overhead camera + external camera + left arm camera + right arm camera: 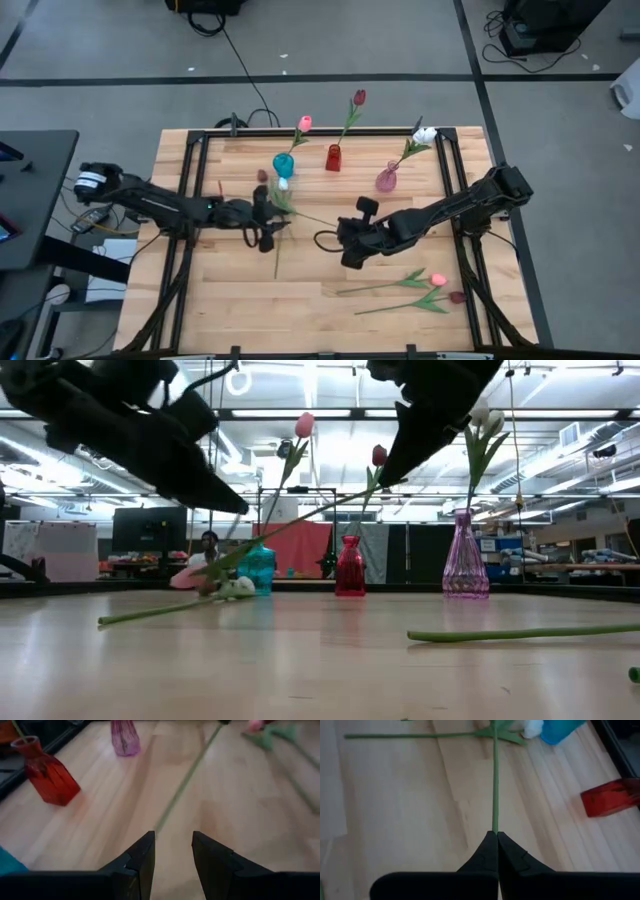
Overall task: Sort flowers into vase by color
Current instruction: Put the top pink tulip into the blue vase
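Note:
My right gripper (345, 235) is shut on the stem end of a pink-headed flower (283, 184). The flower slants down from there, and its head (236, 588) rests on the table beside the teal vase (283, 165). My left gripper (268, 222) stands open just above that stem's leafy part. In the left wrist view the stem (185, 780) runs away from between the fingers (173, 845). The teal vase holds a pink flower (305, 122). The red vase (333, 157) holds a dark red flower. The pink vase (387, 180) holds a white one. My right gripper pinches the bare stem end (495, 822) of the pink-headed flower between its two fingertips. The fingers slant down from the table's right side and lie along the stem. The stem end is lifted clear while the head stays on the table, so the flower is tilted.
Another flower lies flat under my left gripper, its stem (277, 258) pointing toward the near edge. Two more flowers, one pink (437, 279) and one dark red (457, 297), lie near the front right. A black frame (190, 180) runs around the tabletop.

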{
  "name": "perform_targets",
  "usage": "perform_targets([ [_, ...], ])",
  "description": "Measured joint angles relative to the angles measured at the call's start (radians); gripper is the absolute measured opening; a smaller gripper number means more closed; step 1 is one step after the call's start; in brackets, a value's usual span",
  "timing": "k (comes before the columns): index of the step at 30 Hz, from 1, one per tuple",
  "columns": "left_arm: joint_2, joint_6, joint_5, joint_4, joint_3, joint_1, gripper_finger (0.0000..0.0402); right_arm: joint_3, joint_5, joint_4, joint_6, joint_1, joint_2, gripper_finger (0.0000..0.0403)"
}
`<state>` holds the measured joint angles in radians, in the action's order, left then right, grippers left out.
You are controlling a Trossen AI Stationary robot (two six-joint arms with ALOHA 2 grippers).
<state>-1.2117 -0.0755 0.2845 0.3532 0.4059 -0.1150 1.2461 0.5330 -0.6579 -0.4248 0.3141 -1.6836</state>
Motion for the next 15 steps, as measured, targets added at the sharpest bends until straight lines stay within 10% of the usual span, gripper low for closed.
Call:
perform_targets([
  [15, -0.125, -0.128, -0.133, 0.034, 0.068, -0.078, 0.0135, 0.001, 0.074, 0.009, -0.026, 0.0, 0.0, 0.0],
])
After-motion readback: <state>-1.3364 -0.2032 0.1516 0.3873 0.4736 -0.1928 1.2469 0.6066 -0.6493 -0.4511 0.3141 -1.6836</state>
